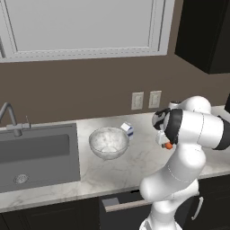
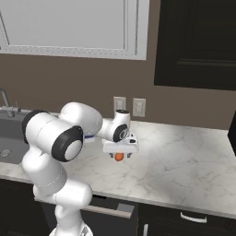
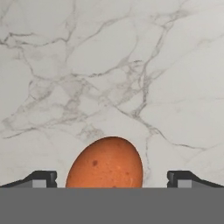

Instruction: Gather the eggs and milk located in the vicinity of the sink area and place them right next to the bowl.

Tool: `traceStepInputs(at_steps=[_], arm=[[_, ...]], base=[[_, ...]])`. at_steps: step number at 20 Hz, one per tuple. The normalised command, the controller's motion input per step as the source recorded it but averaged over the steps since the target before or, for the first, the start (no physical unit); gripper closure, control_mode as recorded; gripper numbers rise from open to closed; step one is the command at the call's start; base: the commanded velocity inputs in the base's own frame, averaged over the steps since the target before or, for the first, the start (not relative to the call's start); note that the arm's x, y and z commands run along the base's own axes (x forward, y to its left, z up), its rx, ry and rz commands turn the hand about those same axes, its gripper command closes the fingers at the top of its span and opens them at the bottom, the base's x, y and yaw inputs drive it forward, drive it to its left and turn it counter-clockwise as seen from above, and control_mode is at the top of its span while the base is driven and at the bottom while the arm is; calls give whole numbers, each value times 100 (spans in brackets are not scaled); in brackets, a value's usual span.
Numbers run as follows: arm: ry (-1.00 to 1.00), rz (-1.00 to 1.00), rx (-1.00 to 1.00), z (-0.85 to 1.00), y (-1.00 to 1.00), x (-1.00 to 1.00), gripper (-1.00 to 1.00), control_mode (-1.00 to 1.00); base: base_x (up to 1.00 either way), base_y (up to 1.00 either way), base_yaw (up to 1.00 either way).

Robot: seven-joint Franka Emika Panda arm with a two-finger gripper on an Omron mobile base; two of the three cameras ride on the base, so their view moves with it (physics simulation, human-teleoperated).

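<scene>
An orange-brown egg sits between the two fingertips of the gripper, clear of both, on the marbled bench. The gripper stands wide open directly above it, right of the glass bowl and milk.

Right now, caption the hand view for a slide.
Open gripper straddling an orange-brown egg on the marble counter.

Milk stands just behind the bowl, right of the sink.
</scene>
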Motion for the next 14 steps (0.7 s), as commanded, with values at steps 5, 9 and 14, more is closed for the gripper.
traceStepInputs(at_steps=[5,9,14], arm=[[0,0,0,0,0,0,100,-100],[0,0,0,0,0,0,100,-100],[-9,9,5,12,10,-48,100,-100]], base=[[0,0,0],[0,0,0],[0,0,0]])
